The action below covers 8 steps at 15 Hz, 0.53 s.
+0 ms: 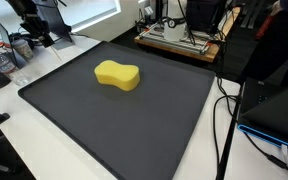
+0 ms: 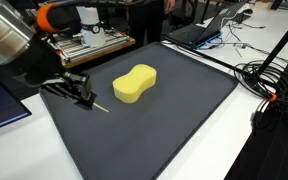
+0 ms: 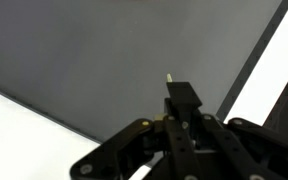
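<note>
The gripper [image 2: 84, 97] pinched a thin stick [image 2: 101, 106] between its closed fingers, over the mat [image 2: 184, 130] near one edge. The stick's tip pointed toward the sponge [image 2: 135, 84], which lay apart near the mat's middle.

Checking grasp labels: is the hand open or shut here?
Shut: the hand pinches a thin stick; in the wrist view its fingers meet, with the stick's pale tip poking out.
</note>
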Each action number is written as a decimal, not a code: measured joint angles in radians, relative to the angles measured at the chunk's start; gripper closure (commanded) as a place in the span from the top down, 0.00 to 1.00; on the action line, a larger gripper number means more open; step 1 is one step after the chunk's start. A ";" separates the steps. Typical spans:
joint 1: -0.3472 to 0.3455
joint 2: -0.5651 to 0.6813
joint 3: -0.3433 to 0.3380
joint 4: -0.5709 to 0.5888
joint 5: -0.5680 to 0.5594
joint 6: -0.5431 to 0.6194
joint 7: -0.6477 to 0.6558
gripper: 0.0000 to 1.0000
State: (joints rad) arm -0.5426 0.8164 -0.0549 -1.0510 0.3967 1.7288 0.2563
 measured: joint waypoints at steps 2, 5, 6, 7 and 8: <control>0.005 -0.067 0.001 -0.083 0.000 0.026 -0.041 0.03; 0.017 -0.168 0.002 -0.212 -0.001 0.044 -0.110 0.03; 0.019 -0.203 0.002 -0.258 -0.001 0.047 -0.132 0.03; 0.020 -0.235 0.002 -0.303 -0.001 0.048 -0.155 0.03; 0.019 -0.267 0.002 -0.349 -0.001 0.052 -0.182 0.03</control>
State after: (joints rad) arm -0.5231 0.5491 -0.0525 -1.4001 0.3961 1.7806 0.0740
